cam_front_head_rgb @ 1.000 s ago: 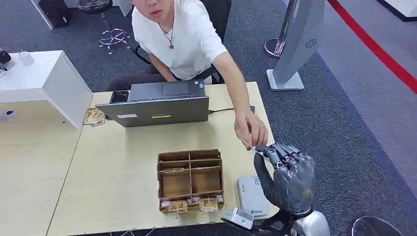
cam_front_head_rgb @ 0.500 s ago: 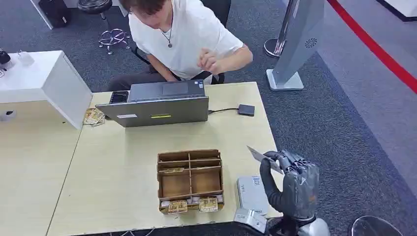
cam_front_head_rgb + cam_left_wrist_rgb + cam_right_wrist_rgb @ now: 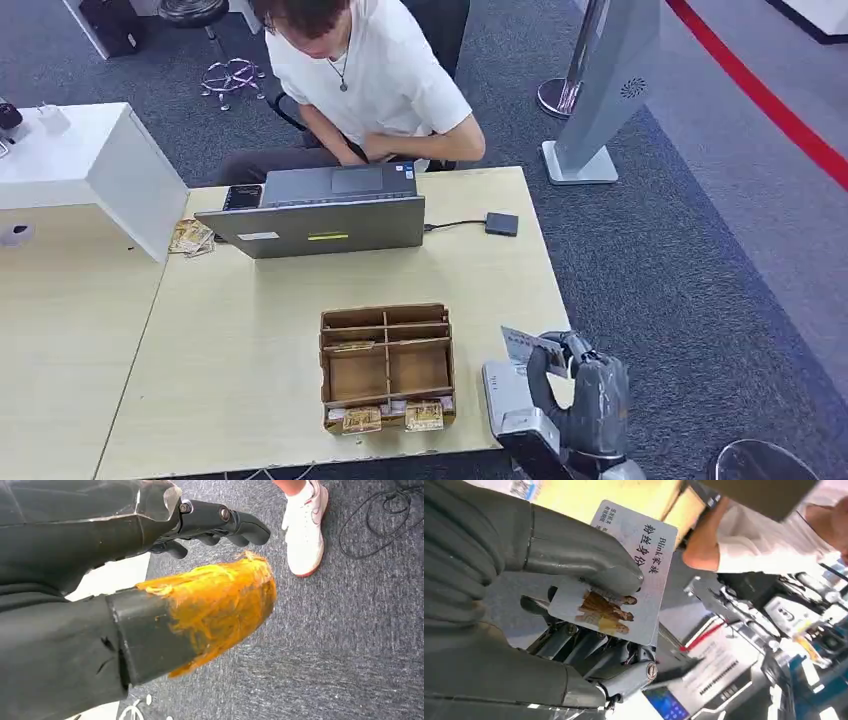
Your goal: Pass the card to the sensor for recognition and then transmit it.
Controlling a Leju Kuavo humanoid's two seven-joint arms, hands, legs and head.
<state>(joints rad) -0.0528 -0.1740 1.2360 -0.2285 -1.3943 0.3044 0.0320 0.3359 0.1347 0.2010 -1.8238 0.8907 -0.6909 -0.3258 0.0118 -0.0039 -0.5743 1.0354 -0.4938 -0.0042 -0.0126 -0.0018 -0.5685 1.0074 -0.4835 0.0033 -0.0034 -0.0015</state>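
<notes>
My right hand (image 3: 588,392) sits at the table's front right corner and pinches a white card (image 3: 525,346). In the right wrist view the card (image 3: 625,575) bears printed text and a small picture, and the thumb (image 3: 584,562) presses it against the darker fingers. In the head view the card hovers just over the far end of the grey-white sensor pad (image 3: 502,388), which lies flat on the table. My left hand (image 3: 200,580) hangs over carpet with its fingers (image 3: 225,520) apart and nothing in them.
A wooden compartment box (image 3: 387,362) stands just left of the sensor. Farther back is an open laptop (image 3: 320,215) with a cable to a small black box (image 3: 501,223). A person (image 3: 370,80) sits behind the table (image 3: 250,330). A white shoe (image 3: 305,527) is on the carpet.
The person let go of the card and pulled the arm back to the body. My right hand, holding the card, has come down and nearer, over the sensor pad.
</notes>
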